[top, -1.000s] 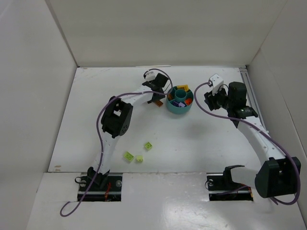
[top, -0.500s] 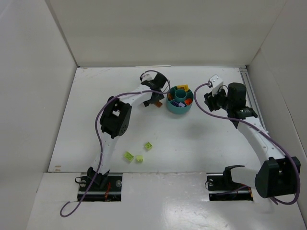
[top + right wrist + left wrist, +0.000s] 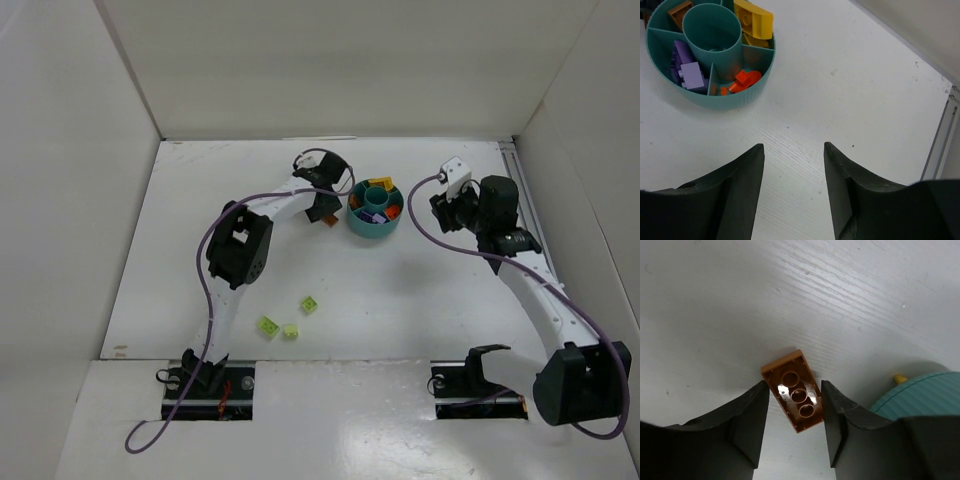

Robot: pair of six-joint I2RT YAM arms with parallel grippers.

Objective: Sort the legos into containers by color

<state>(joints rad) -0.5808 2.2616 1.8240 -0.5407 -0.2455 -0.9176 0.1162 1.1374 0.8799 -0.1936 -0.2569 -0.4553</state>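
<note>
A brown lego (image 3: 795, 397) lies hollow side up on the table, just left of the teal dish (image 3: 927, 392). My left gripper (image 3: 793, 385) is open, with one jaw on each side of this brick; the right jaw is close against it. In the top view the left gripper (image 3: 324, 207) is by the brick (image 3: 328, 218), beside the dish (image 3: 375, 230). My right gripper (image 3: 792, 147) is open and empty, to the right of the dish (image 3: 740, 102). The dish holds a brown lego (image 3: 679, 8) and lilac (image 3: 687, 70), orange-red (image 3: 742, 80) and yellow legos (image 3: 755, 17).
Three lime green legos lie in the near middle of the table: one (image 3: 311, 305), a second (image 3: 268, 324) and a third (image 3: 290, 330). White walls enclose the table on the left, back and right. A rail (image 3: 940, 135) runs along the right edge.
My left wrist has shifted a little over the brown lego. My right gripper has drawn back slightly to the right, away from the dish. The legos have not moved.
</note>
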